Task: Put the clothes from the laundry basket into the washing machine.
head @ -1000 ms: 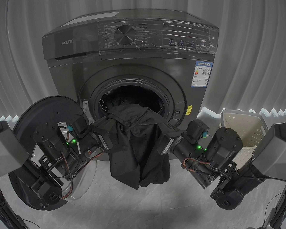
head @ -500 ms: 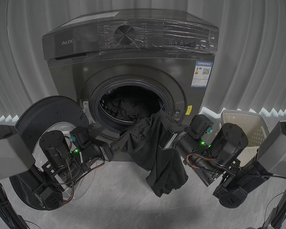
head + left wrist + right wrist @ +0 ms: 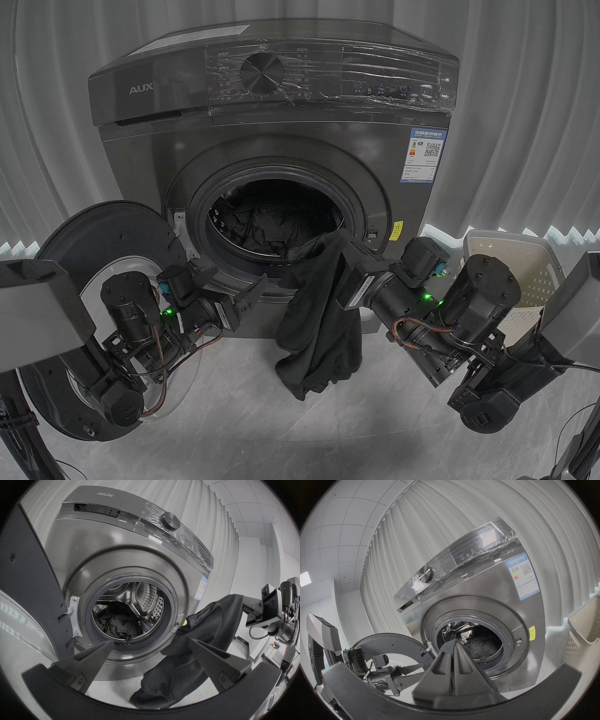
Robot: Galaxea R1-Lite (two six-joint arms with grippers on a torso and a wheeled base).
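A black garment (image 3: 319,306) hangs in front of the washing machine (image 3: 269,144), its top pinched in my right gripper (image 3: 340,245) at the lower right rim of the drum opening (image 3: 275,219). Its tail drops toward the floor. My right gripper (image 3: 454,645) is shut on the cloth. More dark clothes (image 3: 269,222) lie inside the drum (image 3: 147,598). My left gripper (image 3: 253,292) is open and holds nothing, below and left of the opening. In the left wrist view the garment (image 3: 215,620) hangs beyond the spread fingers (image 3: 103,650).
The round machine door (image 3: 94,250) stands swung open at the left, close behind my left arm. A beige laundry basket (image 3: 519,269) sits on the floor right of the machine, also seen as basket (image 3: 584,627). Grey floor lies in front; curtains surround the machine.
My left gripper let go of the garment. The garment slipped off the drum rim and now hangs from the right gripper alone.
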